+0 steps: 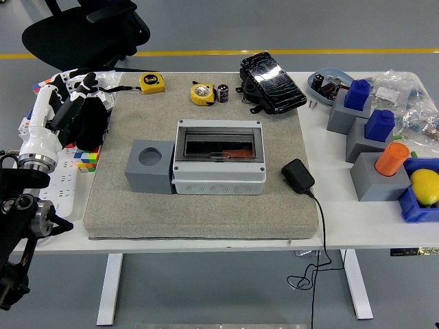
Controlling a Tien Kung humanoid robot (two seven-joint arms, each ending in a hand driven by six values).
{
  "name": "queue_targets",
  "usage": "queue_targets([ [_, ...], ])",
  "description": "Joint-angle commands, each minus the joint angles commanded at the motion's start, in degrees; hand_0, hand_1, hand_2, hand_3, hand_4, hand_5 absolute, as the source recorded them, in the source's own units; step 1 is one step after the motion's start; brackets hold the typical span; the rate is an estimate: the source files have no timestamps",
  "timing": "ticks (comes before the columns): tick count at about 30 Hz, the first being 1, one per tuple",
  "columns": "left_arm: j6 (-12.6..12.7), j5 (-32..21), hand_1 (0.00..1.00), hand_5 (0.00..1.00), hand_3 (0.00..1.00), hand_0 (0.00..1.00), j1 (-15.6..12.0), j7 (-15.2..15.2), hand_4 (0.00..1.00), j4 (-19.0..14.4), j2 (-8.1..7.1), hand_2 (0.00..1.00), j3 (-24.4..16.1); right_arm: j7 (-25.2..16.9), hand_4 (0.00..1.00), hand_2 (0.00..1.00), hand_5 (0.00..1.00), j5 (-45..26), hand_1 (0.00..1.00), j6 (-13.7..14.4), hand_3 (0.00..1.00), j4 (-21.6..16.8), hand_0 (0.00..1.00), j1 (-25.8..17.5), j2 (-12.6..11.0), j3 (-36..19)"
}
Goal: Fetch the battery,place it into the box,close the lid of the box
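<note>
- Hovering at the worktop's (206,236) left edge, the left hand (72,110) held nothing, fingers loosely spread
- Well apart, the battery (223,93) stood beside a yellow tape measure (202,93), behind the box (219,159); a careless reach risked toppling it or seizing the tape

The left arm (27,205) is cut off by the left edge; only part of it shows. The left hand (65,110) lies against a dark bundle (89,123), and its fingers cannot be made out singly. The interior of the box (219,157) is dim behind its smoky lid (218,145); contents cannot be identified. The blue bin (417,205) and the yellow object (426,186) in it run off the right edge. The clear bags (408,103) are cropped there too. The bowl (328,82) holds items too small to tell. The chair (86,31) is cut by the top edge.
</note>
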State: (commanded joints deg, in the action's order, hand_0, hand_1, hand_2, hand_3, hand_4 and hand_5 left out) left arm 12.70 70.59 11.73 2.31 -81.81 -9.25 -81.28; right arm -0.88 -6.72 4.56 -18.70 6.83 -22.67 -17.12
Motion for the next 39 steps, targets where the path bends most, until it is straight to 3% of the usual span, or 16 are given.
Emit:
queue_targets([
  [39,-0.5,-0.2,0.628,0.651,0.687,0.521,-0.2,-0.4,0.950,-0.2,0.04,0.602,-0.5,-0.1,0.987,0.665,0.485,-0.1,0.629,-0.2,0.574,0.0,0.577,0.3,0.0,0.0],
])
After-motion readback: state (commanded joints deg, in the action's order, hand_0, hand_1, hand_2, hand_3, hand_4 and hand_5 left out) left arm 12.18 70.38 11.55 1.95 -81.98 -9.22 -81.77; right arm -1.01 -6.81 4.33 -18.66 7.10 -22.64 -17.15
